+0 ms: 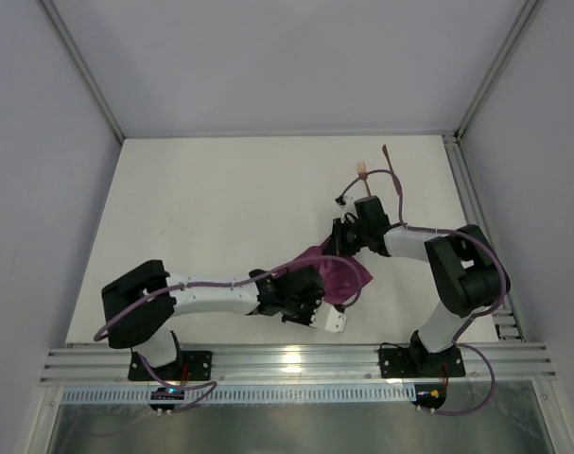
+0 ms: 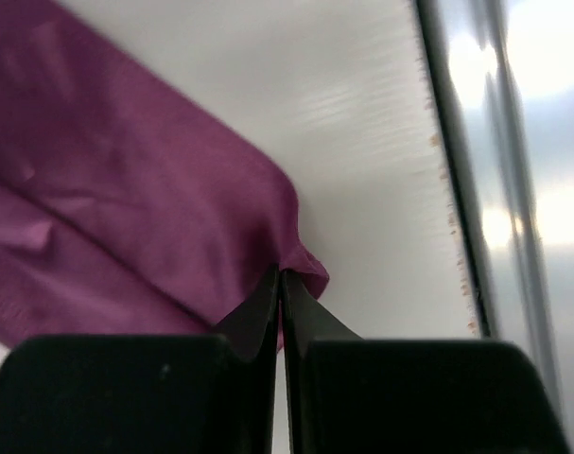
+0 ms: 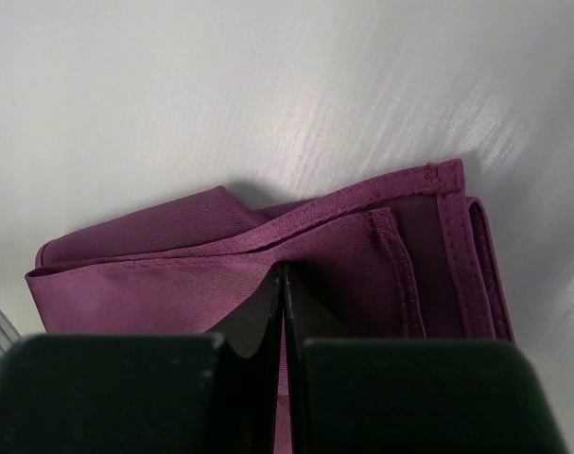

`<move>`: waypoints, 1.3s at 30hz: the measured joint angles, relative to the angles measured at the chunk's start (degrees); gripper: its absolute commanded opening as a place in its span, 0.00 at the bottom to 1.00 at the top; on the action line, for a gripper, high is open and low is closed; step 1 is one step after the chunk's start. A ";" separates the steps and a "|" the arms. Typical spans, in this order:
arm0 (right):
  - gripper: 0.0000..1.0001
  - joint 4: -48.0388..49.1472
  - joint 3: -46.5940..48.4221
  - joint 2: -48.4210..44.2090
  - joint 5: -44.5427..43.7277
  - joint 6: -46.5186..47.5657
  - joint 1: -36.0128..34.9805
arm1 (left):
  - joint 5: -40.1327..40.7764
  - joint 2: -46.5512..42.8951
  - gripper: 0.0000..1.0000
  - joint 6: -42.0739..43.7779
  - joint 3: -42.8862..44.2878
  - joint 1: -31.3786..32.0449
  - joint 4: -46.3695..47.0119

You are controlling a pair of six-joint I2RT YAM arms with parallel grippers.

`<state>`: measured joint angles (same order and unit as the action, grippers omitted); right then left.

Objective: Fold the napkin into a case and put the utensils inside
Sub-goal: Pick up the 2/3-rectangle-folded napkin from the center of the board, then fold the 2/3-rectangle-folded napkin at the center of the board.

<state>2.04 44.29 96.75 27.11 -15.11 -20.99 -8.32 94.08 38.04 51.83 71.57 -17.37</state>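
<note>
The napkin [image 1: 341,272] is a magenta-purple cloth, bunched and partly folded on the white table between the two arms. My left gripper [image 1: 308,287] is at its near left end, shut on a corner of the cloth [image 2: 154,218]; the jaws meet with cloth between them [image 2: 283,282]. My right gripper [image 1: 348,242] is at the far side, shut on a folded layer of the napkin [image 3: 173,274], fingertips together [image 3: 285,274]. The hemmed edges [image 3: 400,246] lie stacked to the right. The copper fork [image 1: 361,173] and thin knife [image 1: 391,163] lie on the table beyond the right gripper.
A metal rail [image 1: 287,361] runs along the near table edge, also in the left wrist view [image 2: 495,189]. A rail [image 1: 471,203] borders the right side. A small white piece [image 1: 336,322] is part of the left gripper. Grey walls enclose the table.
</note>
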 measured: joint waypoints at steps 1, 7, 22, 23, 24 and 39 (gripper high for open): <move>0.04 0.59 -0.39 -0.07 -0.09 -0.37 0.00 | -0.66 -0.96 0.00 -0.63 -0.15 -1.49 -0.02; 0.04 3.30 -2.47 -0.98 -0.57 -2.16 0.00 | -5.49 -7.74 0.00 -4.68 -0.52 -10.64 0.70; 0.04 0.39 -4.11 -4.26 -4.59 -2.78 -3.08 | -21.31 -12.52 0.00 -15.78 -1.68 -32.17 4.11; 0.04 0.24 -4.11 -4.26 -4.70 -2.84 -3.85 | -22.27 -12.35 0.00 -16.72 -1.77 -33.64 4.59; 0.04 0.22 -4.11 -4.26 -4.74 -2.93 -4.55 | -23.28 -12.07 0.00 -17.40 -1.84 -34.99 5.03; 0.04 0.28 -5.92 -5.60 -2.97 -4.11 -14.43 | -23.91 -1.07 0.00 -25.92 1.53 -46.82 7.52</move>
<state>2.33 38.37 91.15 24.14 -19.22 -35.42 -32.23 93.01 12.12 53.36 24.75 -9.85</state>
